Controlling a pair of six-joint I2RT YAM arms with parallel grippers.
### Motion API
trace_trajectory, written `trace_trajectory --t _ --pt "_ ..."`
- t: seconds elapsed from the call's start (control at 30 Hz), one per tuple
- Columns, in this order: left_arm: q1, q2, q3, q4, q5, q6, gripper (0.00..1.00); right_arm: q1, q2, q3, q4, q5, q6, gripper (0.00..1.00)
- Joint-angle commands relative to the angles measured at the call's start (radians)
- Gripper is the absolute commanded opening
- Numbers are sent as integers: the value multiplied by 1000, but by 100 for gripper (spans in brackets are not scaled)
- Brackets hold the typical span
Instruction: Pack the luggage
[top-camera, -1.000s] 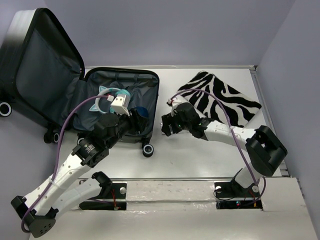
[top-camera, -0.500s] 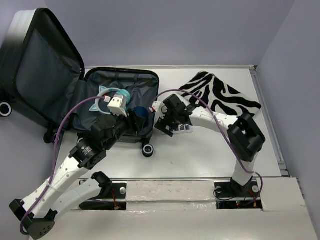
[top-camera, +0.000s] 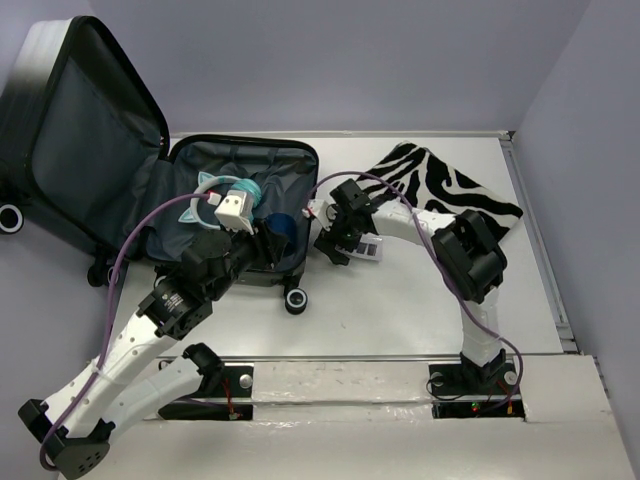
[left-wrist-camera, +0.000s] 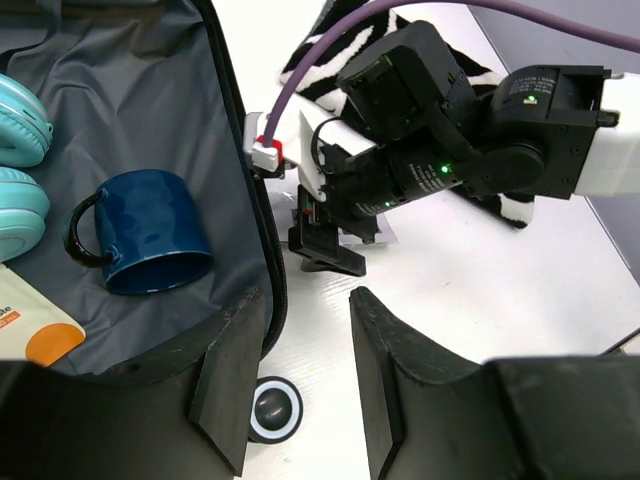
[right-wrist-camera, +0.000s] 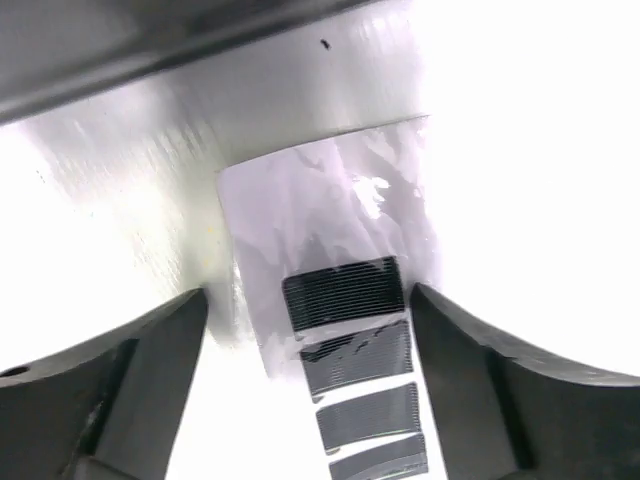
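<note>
Right fingers (right-wrist-camera: 130, 390) spread wide astride packet (right-wrist-camera: 330, 240) on table (left-wrist-camera: 480, 300) near luggage (top-camera: 290, 165) rim; left fingers (left-wrist-camera: 230, 380) open, empty.

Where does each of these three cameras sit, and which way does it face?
Top external: above, behind the arms, looking down at the white table and open black-to-silver hard-shell luggage; both arms show.
Left wrist: on the left arm, facing past its left gripper toward the dark blue mug and right gripper.
Right wrist: on the right arm, looking down between its fingers at a clear packet with dark stripes.
Top and left wrist share the luggage.
</note>
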Motion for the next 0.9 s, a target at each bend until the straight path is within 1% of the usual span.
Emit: trace_trajectory --t 0.0,0.03,0.07,0.1,0.13,0.17,0.23,0.27,0.33,0.37,0.4,0.43,0.47,0.53,0.6,0.67,0.7,0.77,0.8,0.87 --pt "-1 -17 12 22 7 24 50 -3 7 -132 43 -47 125 76" --pt "-1 -18 12 24 7 22 50 -3 1 -144 46 -41 147 43" --pt "-1 -18 12 24 7 21 50 -3 -5 -158 53 -35 167 24" --pt "-1 -18 9 24 12 19 50 -3 -31 -191 63 -23 208 9" --pt "-1 -23 8 24 15 17 49 -3 -50 -209 95 -12 232 7" --pt "0 -26 9 25 15 17 49 -3 -73 -230 121 41 256 7" --pt "-1 -34 8 27 12 16 49 -3 -154 -294 213 130 356 7" --pt "-1 -38 6 28 10 14 49 -3 -185 -317 240 205 417 7" --pt "-1 -46 1 28 6 13 49 -3 -252 -373 274 243 475 7" --pt "0 -52 1 30 1 11 49 -3 -334 -388 294 263 500 7" --pt "-1 -52 0 30 1 10 49 -3 -378 -400 297 255 540 7" --pt "-1 -54 0 33 1 8 49 -3 -419 -416 296 243 548 7" --pt "-1 -54 1 31 1 7 49 -3 -503 -419 291 241 565 7" --pt "2 -60 3 31 -4 5 48 6 -574 -413 279 235 572 7" --pt "2 -73 3 33 -14 2 48 60 -642 -376 279 235 583 7" --pt "8 -115 1 37 -51 1 50 101 -659 -335 306 244 589 7" --pt "11 -135 -2 45 -66 -7 51 132 -657 -287 331 235 601 7" --pt "22 -201 -14 51 -123 -15 53 160 -633 -238 415 180 612 7" --pt "22 -221 -18 59 -142 -21 54 170 -610 -171 441 141 624 7" --pt "26 -274 -28 62 -195 -29 57 218 -500 -74 469 116 632 7"
